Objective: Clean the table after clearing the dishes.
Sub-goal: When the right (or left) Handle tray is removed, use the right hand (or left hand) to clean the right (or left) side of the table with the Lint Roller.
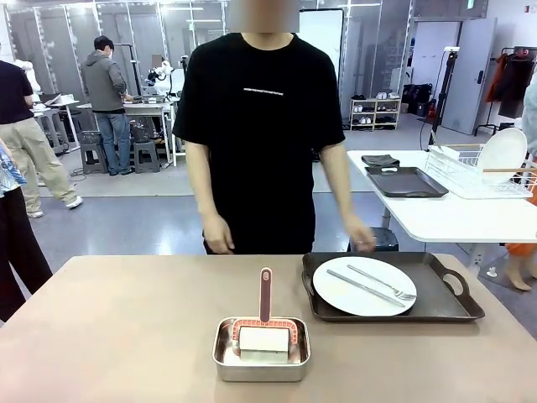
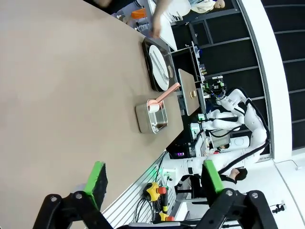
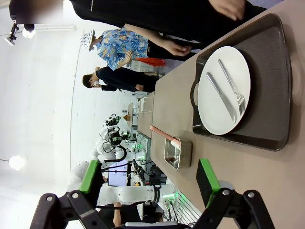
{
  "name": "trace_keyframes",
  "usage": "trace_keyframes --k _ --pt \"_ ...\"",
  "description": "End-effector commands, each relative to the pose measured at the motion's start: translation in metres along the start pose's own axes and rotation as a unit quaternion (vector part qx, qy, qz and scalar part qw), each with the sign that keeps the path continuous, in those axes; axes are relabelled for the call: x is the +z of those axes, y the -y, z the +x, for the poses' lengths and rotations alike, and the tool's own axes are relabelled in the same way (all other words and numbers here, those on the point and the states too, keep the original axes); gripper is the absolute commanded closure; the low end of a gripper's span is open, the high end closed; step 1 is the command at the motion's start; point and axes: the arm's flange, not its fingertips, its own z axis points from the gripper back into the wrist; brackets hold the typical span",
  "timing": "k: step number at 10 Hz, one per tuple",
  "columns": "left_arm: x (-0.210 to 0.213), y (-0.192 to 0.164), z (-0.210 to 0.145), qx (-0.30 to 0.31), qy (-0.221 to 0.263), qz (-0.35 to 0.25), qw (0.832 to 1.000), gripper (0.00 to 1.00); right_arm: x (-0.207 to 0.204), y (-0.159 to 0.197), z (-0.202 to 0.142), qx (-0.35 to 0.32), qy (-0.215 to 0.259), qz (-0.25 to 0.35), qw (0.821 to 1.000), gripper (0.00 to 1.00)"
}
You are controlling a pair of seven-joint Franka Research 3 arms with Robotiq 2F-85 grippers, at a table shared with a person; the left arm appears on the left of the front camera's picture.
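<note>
Lab hall: workbenches (image 1: 148, 107), glass partitions (image 1: 52, 42).

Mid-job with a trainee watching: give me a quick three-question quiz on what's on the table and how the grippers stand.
1. True or false: the plate on the tray carries a knife and a fork.
2. The pink-handled scrubber stands in: A the steel pan; B the tray; C the plate.
3. Fill in: the left gripper and the right gripper both have their jaws ___.
Key: 1 true; 2 A; 3 open.
</note>
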Motion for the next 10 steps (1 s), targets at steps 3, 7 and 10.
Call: trace_keyframes --k 3,7,10 --pt "0.0018 0.0044 -0.0012 0.007 -0.001 0.005 1.0 0.0 -0.0003 -0.0036 -0.0008 0.003 0.0 0.0 1.0 0.0" --pt "0.0018 0.0044 -0.0012 0.007 -0.001 0.005 1.0 0.0 -0.0003 -0.0036 -0.0008 0.003 0.0 0.0 1.0 0.0" --pt "0.0018 0.0044 -0.0012 0.007 -0.001 0.005 1.0 0.0 -0.0003 -0.0036 -0.0008 0.003 0.0 0.0 1.0 0.0"
